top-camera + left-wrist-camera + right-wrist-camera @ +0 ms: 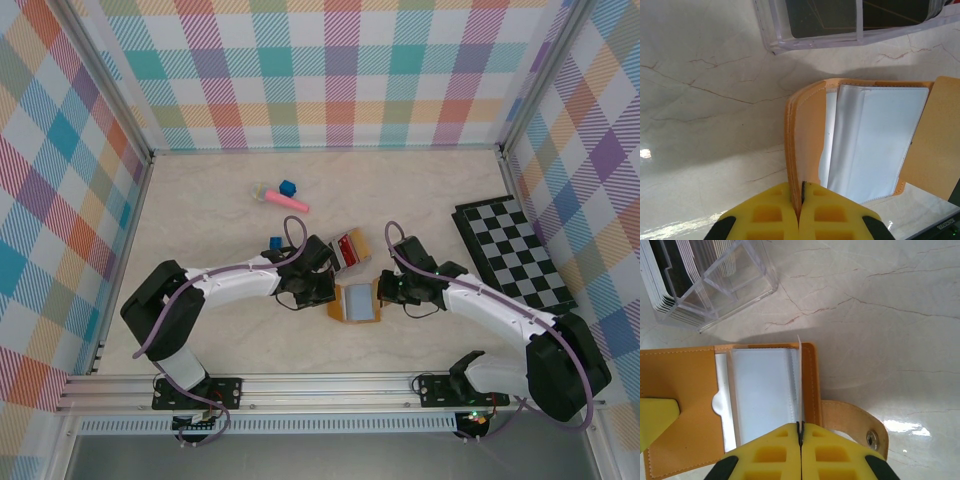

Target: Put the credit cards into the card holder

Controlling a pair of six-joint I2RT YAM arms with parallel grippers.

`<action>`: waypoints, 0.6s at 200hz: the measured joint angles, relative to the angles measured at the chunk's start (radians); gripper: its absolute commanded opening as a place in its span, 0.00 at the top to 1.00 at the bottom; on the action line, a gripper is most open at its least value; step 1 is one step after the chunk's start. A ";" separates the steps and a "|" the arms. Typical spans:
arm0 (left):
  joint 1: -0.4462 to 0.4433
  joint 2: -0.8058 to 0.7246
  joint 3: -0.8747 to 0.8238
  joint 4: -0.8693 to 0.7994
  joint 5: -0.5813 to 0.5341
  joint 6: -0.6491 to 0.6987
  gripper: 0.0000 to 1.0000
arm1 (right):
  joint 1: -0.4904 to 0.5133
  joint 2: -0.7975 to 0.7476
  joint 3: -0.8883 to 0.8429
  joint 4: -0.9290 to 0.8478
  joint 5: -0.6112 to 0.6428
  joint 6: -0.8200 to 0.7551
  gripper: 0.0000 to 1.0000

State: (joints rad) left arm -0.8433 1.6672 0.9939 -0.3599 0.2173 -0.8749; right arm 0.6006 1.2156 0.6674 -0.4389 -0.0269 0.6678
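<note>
Working over the counter, with the chequered board lying at the right of the top view and the card holder spread open just below centre. Showing the credit cards stacked in a clear box just above the holder. Clamping the left pincer fully closed on the holder's orange left cover, and the right pincer fully closed on a thin clear sleeve at its right edge.

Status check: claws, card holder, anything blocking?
Left claw shut on card holder, left cover. Right claw shut on its right side; holder open. Credit cards in clear box beyond. Nothing between.
</note>
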 measured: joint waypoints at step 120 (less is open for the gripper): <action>0.000 0.006 0.004 -0.002 0.000 0.000 1.00 | 0.004 0.019 0.000 0.027 -0.051 -0.018 0.93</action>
State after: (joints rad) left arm -0.8436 1.6737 0.9981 -0.3622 0.2173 -0.8745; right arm 0.6044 1.2343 0.6678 -0.4114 -0.0784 0.6498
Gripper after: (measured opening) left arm 0.041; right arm 0.067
